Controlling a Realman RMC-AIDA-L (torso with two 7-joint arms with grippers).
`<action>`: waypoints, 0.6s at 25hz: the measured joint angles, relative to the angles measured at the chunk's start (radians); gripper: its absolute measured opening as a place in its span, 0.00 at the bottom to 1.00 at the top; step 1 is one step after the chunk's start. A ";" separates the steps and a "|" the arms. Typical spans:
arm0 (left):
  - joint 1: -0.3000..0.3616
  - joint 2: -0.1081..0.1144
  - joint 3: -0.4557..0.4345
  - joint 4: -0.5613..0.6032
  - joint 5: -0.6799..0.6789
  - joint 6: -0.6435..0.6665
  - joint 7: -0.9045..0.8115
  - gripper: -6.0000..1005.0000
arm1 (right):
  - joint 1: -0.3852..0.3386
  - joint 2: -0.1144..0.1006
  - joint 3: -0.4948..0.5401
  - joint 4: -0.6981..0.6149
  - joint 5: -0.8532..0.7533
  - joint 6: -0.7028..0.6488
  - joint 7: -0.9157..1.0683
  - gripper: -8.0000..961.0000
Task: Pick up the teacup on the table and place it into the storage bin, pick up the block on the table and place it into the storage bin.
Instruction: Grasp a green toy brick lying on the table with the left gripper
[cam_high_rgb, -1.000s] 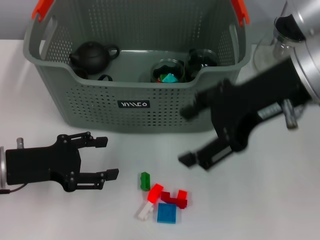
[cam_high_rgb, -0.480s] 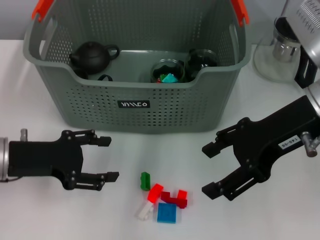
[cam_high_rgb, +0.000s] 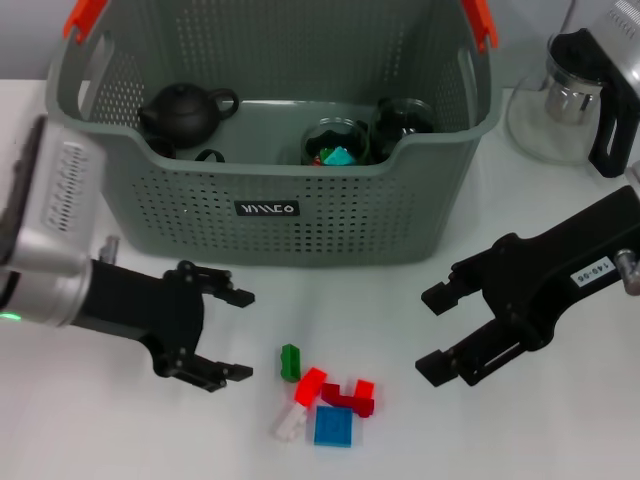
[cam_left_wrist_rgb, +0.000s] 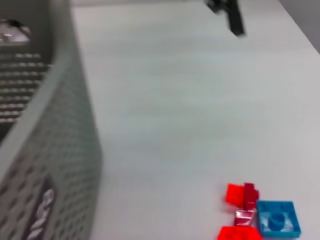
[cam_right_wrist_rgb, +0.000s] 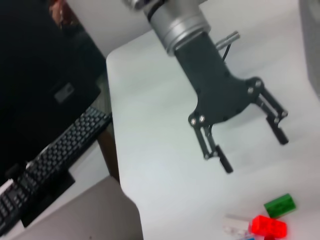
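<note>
The grey-green storage bin (cam_high_rgb: 270, 215) stands at the back centre of the white table. Inside it a glass teacup (cam_high_rgb: 335, 141) holds coloured pieces, with a second glass cup (cam_high_rgb: 402, 117) beside it. Loose blocks lie in front of the bin: green (cam_high_rgb: 290, 361), red (cam_high_rgb: 311, 384), dark red (cam_high_rgb: 350, 398), blue (cam_high_rgb: 333, 426) and white (cam_high_rgb: 288, 424). My left gripper (cam_high_rgb: 242, 335) is open just left of the green block, low over the table. My right gripper (cam_high_rgb: 428, 333) is open to the right of the blocks. The right wrist view shows the left gripper (cam_right_wrist_rgb: 255, 153) open beside the green block (cam_right_wrist_rgb: 280, 205).
A black teapot (cam_high_rgb: 185, 112) sits in the bin's left part. A glass pitcher (cam_high_rgb: 575, 95) with a black handle stands at the back right. The bin wall (cam_left_wrist_rgb: 50, 150) fills one side of the left wrist view. A keyboard (cam_right_wrist_rgb: 50, 165) lies beyond the table's edge.
My left gripper has moved right, closer to the green block, and its arm has swung into view. My right gripper dropped away from the bin front, then shifted slightly right.
</note>
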 joint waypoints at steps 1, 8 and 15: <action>-0.006 -0.015 0.087 0.047 0.014 -0.020 -0.003 0.82 | 0.000 0.000 0.007 0.003 0.000 0.000 0.002 0.98; -0.016 -0.043 0.266 0.131 0.015 -0.065 -0.029 0.82 | -0.004 0.009 0.022 0.014 0.000 0.003 0.006 0.98; -0.061 -0.053 0.334 0.072 0.040 -0.161 -0.055 0.82 | 0.001 0.010 0.029 0.064 0.000 0.010 -0.005 0.98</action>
